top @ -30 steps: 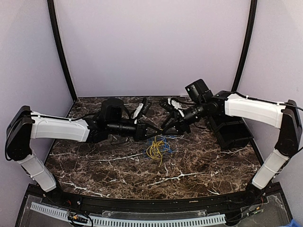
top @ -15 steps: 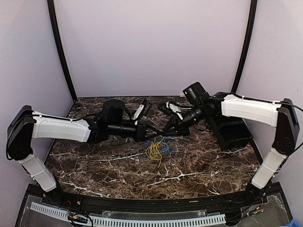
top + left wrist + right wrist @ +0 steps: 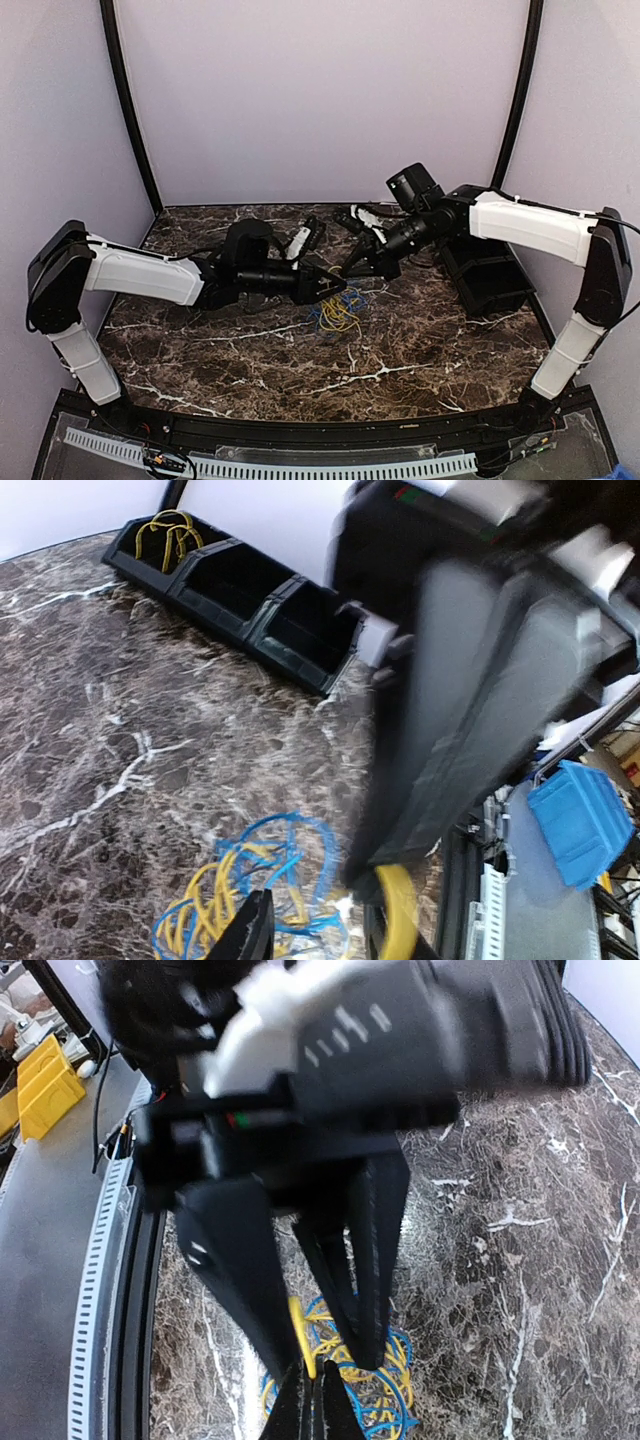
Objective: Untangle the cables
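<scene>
The cables [image 3: 340, 312] lie as one tangled bundle of yellow and blue wires at the table's middle, and show in the left wrist view [image 3: 250, 880] and the right wrist view [image 3: 385, 1385]. My left gripper [image 3: 337, 288] is open just above the bundle's far-left edge; its fingers [image 3: 235, 1270] straddle the wires. My right gripper [image 3: 353, 269] meets it from the right and is shut on one yellow cable [image 3: 303, 1345], lifting that strand off the bundle. Its finger [image 3: 470, 710] fills the left wrist view, with the yellow strand [image 3: 400, 915] at its tip.
A row of black bins [image 3: 240, 580] stands at the table's right side [image 3: 490, 280]; the far one holds yellow cables [image 3: 165, 535]. A blue crate [image 3: 580, 820] and yellow crates [image 3: 45, 1085] sit off the table.
My left arm has reached right and forward, bringing its open gripper over the bundle. My right gripper has shifted slightly left. The bundle has spread a little.
</scene>
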Controlling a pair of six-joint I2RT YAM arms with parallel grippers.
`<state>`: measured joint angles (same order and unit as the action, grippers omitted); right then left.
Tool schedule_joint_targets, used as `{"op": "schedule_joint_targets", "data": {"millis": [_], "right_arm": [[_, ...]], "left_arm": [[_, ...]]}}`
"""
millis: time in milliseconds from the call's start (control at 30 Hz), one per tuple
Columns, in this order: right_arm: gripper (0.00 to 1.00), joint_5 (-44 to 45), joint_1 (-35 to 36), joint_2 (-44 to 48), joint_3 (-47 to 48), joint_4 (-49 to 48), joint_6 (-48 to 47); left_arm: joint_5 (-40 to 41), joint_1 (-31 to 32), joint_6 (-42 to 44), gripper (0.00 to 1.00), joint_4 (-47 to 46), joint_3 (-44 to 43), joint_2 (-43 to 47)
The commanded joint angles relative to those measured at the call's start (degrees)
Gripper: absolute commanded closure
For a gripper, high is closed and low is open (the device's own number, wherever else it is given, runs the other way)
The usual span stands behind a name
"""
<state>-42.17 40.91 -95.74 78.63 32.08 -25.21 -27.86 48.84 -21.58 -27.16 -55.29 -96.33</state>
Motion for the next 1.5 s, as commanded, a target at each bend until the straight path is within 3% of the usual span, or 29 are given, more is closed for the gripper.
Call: {"op": "schedule_joint_targets", "data": {"millis": [0, 167, 367, 567, 833, 1133, 1300, 1467], "right_arm": [[1.0, -5.8, 0.5, 3.3, 3.7, 1.5, 1.0], [1.0, -10.7, 0.5, 3.3, 9.0, 6.9, 0.7], [1.0, -10.7, -0.2, 6.0, 16.8, 9.9, 0.1], [1.0, -14.3, -5.1, 7.8, 26.5, 10.3, 1.8], [1.0, -15.3, -10.6, 6.4, 42.8, 8.5, 5.9], [1.0, -13.9, -16.4, 4.2, 56.3, -1.6, 16.6], [1.0, -12.1, -20.4, 3.3, 59.8, -5.2, 18.7], [1.0, -9.5, -24.0, 2.9, 61.8, -7.5, 19.3]], "left_arm": [[9.6, 0.3, -2.4, 0.7, -7.7, -0.7, -4.6], [17.8, 0.2, -6.3, 0.76, -18.8, -0.6, -12.9], [20.9, 0.2, -8.9, 0.75, -23.0, -1.5, -21.5], [25.6, 0.1, -9.6, 0.75, -26.3, 2.7, -23.3], [25.6, -0.6, -10.0, 0.76, -26.3, 3.7, -25.0], [25.4, -1.2, -11.5, 0.75, -25.2, 7.2, -24.7], [26.8, -1.9, -11.5, 0.64, -21.5, 11.2, -21.5], [33.6, -2.9, -8.7, 0.53, -12.7, 14.9, -14.5]]}}
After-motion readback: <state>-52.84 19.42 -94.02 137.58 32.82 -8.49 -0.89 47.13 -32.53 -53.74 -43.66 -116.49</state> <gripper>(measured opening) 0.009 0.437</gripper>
